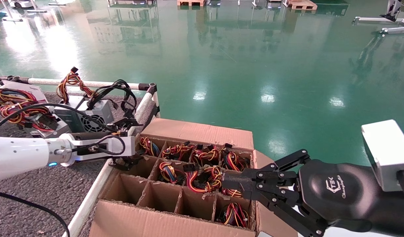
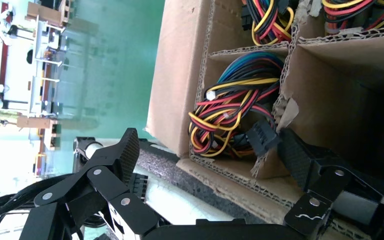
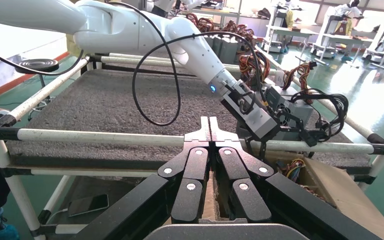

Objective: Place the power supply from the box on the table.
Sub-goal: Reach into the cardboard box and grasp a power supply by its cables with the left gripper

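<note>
The box (image 1: 155, 220) stands against the table (image 1: 40, 191), and several of its cells hold red-yellow-black wire bundles. A power supply (image 1: 148, 145) fills the far left cell; only its wires (image 2: 230, 115) show, the metal body is hidden. My left gripper (image 1: 138, 142) is open at that corner and holds nothing. It straddles the box wall (image 2: 180, 75), one fingertip (image 2: 125, 155) on the table side, the other (image 2: 295, 155) over the cells. My right gripper (image 1: 226, 181) hovers shut and empty over the box's right-hand cells, with its tips (image 3: 209, 125) pressed together.
Other units lie at the table's far left: a grey one with a fan grille (image 1: 93, 120) and wired ones (image 1: 17, 108). A white rail (image 1: 90, 197) runs between table and box. A black cable (image 1: 30, 204) crosses the carpet. Green floor lies beyond.
</note>
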Tool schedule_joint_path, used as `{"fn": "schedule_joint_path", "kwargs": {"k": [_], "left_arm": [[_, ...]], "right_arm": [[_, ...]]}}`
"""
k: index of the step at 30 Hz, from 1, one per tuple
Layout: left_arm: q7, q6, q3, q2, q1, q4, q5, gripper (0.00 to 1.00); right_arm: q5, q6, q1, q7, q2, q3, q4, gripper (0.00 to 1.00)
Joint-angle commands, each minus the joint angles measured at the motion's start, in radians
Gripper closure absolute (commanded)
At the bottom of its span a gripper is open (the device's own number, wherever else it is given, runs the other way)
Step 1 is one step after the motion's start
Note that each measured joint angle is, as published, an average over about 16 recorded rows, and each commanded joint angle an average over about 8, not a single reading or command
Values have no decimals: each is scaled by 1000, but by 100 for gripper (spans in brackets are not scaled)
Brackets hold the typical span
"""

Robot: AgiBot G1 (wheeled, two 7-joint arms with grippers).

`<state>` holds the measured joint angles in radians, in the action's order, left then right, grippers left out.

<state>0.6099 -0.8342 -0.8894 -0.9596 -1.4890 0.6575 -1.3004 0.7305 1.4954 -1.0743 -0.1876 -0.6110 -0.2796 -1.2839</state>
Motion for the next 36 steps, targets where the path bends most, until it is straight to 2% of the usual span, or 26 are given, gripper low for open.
{"fn": "schedule_joint_path", "kwargs": {"k": [1,21,36], "left_arm": [[-1,-6,-6,5,-5,-2,6,0],[-62,-77,-105,42,-76,9,54,0],[-84,-124,-140,49,-140,-8,79,0]], "right_arm": [[0,0,0,0,0,0,0,100],[0,0,0,0,0,0,0,100],[0,0,0,0,0,0,0,100]]}}
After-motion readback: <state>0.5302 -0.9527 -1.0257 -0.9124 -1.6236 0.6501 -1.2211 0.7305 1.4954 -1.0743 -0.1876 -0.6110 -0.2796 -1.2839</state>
